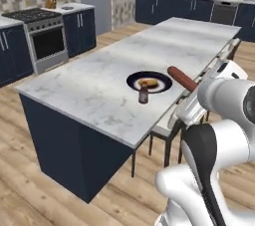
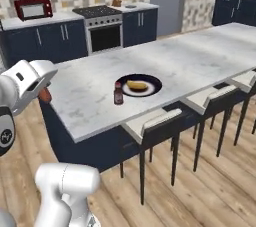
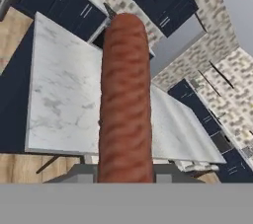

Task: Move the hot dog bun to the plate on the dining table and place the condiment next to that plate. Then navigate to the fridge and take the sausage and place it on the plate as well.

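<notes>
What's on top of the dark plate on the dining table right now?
The hot dog bun lies on the plate. The condiment bottle stands beside the plate, covering part of its near rim. The sausage is off the plate, held in the gripper.

Navy cabinets, marble island, wood floor.

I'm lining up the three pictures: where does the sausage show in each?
Left base view: sausage, right of centre, just right of the plate.
Right base view: its end at left edge.
Hand view: centre, upright.
Shared landmark: marble dining table.
</notes>
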Motion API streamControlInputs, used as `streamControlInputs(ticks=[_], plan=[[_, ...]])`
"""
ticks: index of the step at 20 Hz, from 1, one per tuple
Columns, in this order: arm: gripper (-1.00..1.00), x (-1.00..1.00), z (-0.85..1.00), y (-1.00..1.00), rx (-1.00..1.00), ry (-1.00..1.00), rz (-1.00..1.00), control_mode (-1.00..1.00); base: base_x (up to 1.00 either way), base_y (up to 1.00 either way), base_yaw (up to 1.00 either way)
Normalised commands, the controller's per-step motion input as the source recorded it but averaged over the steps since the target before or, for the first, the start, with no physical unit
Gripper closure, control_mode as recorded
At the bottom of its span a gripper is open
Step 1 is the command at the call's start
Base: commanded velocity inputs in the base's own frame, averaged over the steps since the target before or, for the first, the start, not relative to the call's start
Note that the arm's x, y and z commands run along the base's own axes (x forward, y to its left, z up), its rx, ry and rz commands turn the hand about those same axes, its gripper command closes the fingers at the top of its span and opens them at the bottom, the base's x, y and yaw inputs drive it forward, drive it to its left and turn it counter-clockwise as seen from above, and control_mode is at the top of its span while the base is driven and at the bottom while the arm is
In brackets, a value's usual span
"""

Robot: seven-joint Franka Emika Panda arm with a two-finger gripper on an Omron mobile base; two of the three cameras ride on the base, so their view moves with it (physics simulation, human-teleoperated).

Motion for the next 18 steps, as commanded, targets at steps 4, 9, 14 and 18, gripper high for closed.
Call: streamControlInputs(ticks=[4, 9, 14, 18], plan=[[1.0, 0.0, 0.0, 0.0, 0.0, 0.0, 0.0, 1.0, 0.29, -0.88, 0.4], [1.0, 0.0, 0.0, 0.0, 0.0, 0.0, 0.0, 1.0, 0.33, -0.95, 0.31], [1.0, 0.0, 0.0, 0.0, 0.0, 0.0, 0.0, 1.0, 0.38, -0.89, 0.33], [1.0, 0.0, 0.0, 0.0, 0.0, 0.0, 0.0, 1.0, 0.44, -0.71, 0.43]])
